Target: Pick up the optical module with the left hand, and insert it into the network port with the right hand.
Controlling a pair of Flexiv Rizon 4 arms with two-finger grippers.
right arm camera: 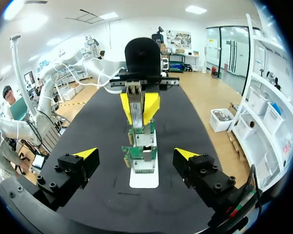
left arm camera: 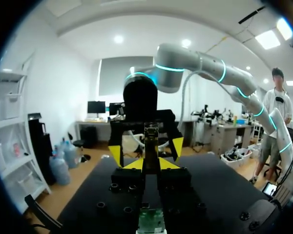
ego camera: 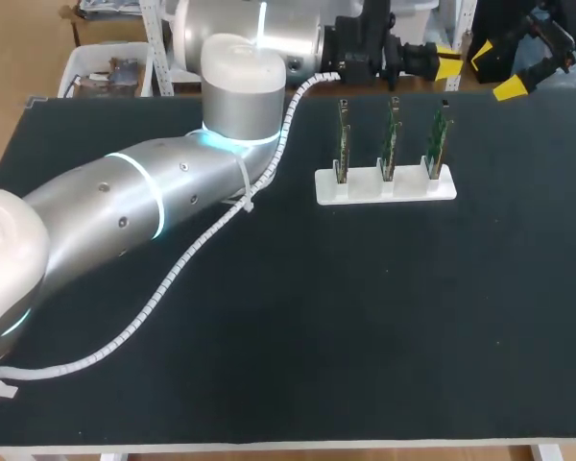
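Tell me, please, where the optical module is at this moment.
The optical module is clamped in the left gripper, in the right wrist view just beyond the white board stand, straight ahead of the open right gripper.

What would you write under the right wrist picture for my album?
Left fingers pinch the optical module beyond the green boards; right fingers stand wide open.

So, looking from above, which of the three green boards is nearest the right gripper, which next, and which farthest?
1. Right-end board, closest to the right gripper.
2. Middle board, centre of the white stand.
3. Left-end board, at the stand's far end.
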